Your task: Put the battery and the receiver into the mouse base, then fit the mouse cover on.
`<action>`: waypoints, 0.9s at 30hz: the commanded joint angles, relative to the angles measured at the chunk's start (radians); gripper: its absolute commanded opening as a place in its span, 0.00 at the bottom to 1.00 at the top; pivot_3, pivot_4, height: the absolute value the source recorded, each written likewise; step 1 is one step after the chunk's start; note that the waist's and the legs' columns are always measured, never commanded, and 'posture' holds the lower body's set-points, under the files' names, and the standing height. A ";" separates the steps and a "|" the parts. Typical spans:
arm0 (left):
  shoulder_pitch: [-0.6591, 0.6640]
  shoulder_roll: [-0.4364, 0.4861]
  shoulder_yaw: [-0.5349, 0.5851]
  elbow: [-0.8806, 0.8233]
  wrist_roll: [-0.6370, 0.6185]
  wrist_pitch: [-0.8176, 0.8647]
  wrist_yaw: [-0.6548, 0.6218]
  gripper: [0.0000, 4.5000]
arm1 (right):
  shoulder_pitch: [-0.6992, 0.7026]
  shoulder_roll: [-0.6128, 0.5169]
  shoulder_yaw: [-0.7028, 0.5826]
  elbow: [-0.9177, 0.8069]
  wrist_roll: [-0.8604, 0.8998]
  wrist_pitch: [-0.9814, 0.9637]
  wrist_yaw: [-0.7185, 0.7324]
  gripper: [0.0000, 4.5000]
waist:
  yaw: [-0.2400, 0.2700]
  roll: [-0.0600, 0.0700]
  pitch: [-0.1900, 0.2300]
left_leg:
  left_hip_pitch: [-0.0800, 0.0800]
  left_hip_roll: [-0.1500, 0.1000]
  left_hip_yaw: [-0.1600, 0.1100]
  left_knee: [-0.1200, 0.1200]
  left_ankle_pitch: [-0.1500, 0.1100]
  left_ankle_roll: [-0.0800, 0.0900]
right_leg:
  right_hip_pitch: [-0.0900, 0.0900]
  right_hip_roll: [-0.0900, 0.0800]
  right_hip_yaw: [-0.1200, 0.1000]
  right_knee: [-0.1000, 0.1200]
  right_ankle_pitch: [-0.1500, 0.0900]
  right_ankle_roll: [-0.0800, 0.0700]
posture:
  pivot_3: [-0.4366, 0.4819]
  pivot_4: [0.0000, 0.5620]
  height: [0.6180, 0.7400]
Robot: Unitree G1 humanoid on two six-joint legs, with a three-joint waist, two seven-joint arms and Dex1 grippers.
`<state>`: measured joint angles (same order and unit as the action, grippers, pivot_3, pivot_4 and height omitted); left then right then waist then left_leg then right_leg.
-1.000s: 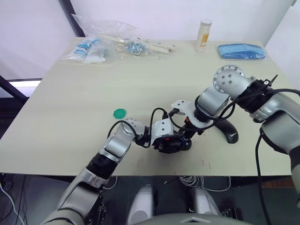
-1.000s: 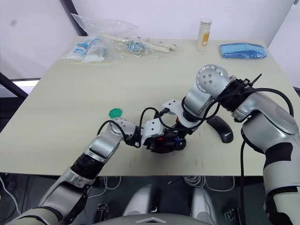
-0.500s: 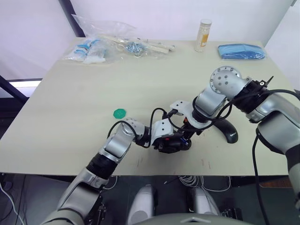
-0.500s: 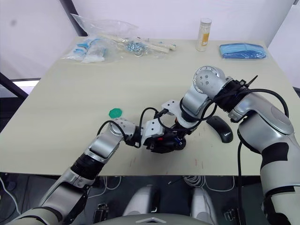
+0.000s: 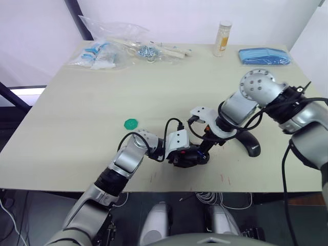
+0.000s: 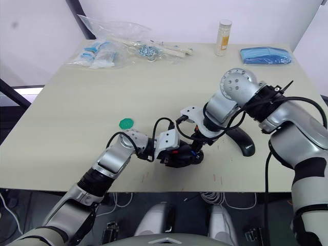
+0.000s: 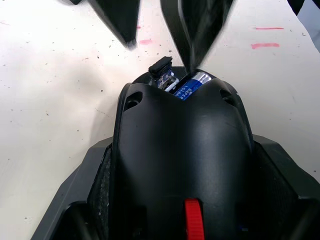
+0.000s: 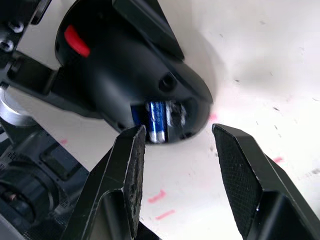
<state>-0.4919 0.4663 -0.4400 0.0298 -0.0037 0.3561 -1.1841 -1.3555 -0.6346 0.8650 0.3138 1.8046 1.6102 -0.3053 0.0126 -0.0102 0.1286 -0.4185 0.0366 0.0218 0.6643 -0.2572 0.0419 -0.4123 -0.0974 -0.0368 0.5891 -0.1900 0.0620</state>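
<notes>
The left hand [image 5: 180, 152] is clenched on the mouse base [image 7: 180, 165], near the surface's [image 5: 77, 128] front edge. The battery [image 8: 157, 121] lies seated in the base's open compartment, a small black receiver [image 7: 161, 66] beside it. The right hand [image 8: 175, 165] hovers released just beyond the base's compartment end. The mouse cover [image 5: 249, 142] lies right of the base, nearer the right arm, with open room around it.
</notes>
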 commanded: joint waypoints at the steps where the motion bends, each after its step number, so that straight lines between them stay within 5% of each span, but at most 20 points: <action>1: 0.041 0.010 -0.070 0.053 0.029 0.033 -0.014 0.65 | 0.002 -0.043 -0.045 -0.076 0.001 0.004 0.045 0.50 | 0.000 0.000 0.000 | 0.000 0.000 0.000 0.000 0.000 0.000 | 0.000 0.000 0.000 0.000 -0.001 0.002 | 0.48 0.27 1.00; 8: 0.045 0.018 -0.069 0.046 0.028 0.033 -0.016 0.65 | 0.216 -0.185 -0.292 -0.478 -0.354 -0.100 0.262 0.50 | 0.002 -0.001 0.000 | -0.001 0.000 -0.001 0.000 0.000 0.000 | 0.000 0.000 -0.001 -0.001 -0.002 0.003 | 0.48 0.27 1.00; 19: 0.045 0.040 -0.061 0.038 0.022 0.041 -0.025 0.65 | 0.695 -0.238 -0.609 -0.734 -0.724 -0.495 0.594 0.50 | 0.002 -0.003 -0.001 | 0.001 0.001 0.000 -0.002 0.000 0.000 | 0.000 0.001 -0.001 -0.001 -0.003 0.004 | 0.48 0.27 1.00; 25: 0.038 0.043 -0.063 0.043 0.021 0.039 -0.032 0.65 | 0.897 -0.194 -0.672 -0.770 -0.923 -0.778 0.789 0.04 | 0.001 -0.003 0.000 | 0.002 0.001 0.001 -0.002 0.000 0.000 | 0.000 0.002 0.000 -0.001 -0.003 0.005 | 0.48 0.27 1.00; 27: 0.034 0.046 -0.061 0.043 0.018 0.042 -0.036 0.65 | 0.953 -0.184 -0.663 -0.775 -0.991 -0.848 0.846 0.02 | 0.001 -0.003 0.000 | 0.002 0.001 0.001 -0.002 0.000 0.000 | 0.000 0.003 0.000 -0.001 -0.003 0.005 | 0.48 0.27 1.00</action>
<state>-0.4944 0.4917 -0.4416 0.0198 -0.0100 0.3577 -1.1936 -0.4322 -0.8244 0.2253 -0.4248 0.8728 0.8468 0.4830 0.0136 -0.0134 0.1283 -0.4165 0.0377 0.0223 0.6620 -0.2572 0.0416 -0.4124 -0.0936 -0.0368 0.5886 -0.1930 0.0667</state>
